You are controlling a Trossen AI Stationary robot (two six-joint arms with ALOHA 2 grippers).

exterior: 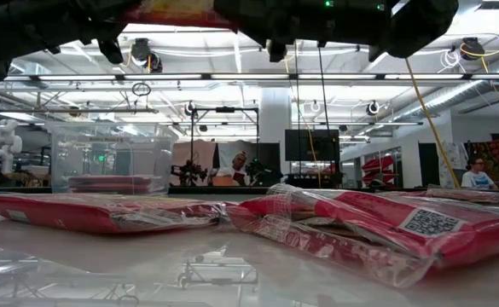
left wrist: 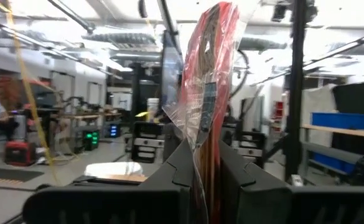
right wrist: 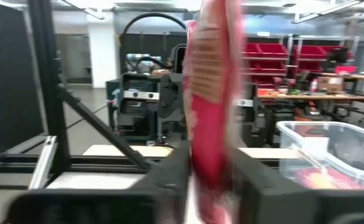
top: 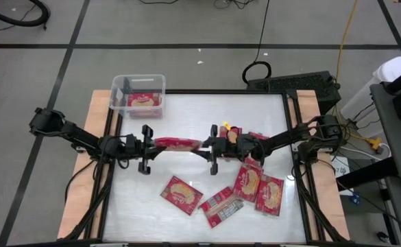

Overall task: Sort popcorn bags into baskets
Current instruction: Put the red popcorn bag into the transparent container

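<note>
Above the middle of the table (top: pixel 186 110), the left hand (top: pixel 147 145) is pinched tight on one end of a popcorn bag (top: pixel 176 143) held edge-up, and the right hand (top: pixel 211 146) has its fingers closed narrow about the other end — the bag spans the gap between them. The clear basket (top: pixel 138 83) at the table's far left corner holds a stack of packets, and four more packets (top: pixel 181 193) lie flat on the near side — a few others sit partly hidden under the right arm. In the low view both hands are cut off at the top edge.

One flat red popcorn packet (top: pixel 176 143) is held between both pincers (mid-counter); others lie in the clear plastic bin (top: pixel 120 90) behind.
</note>
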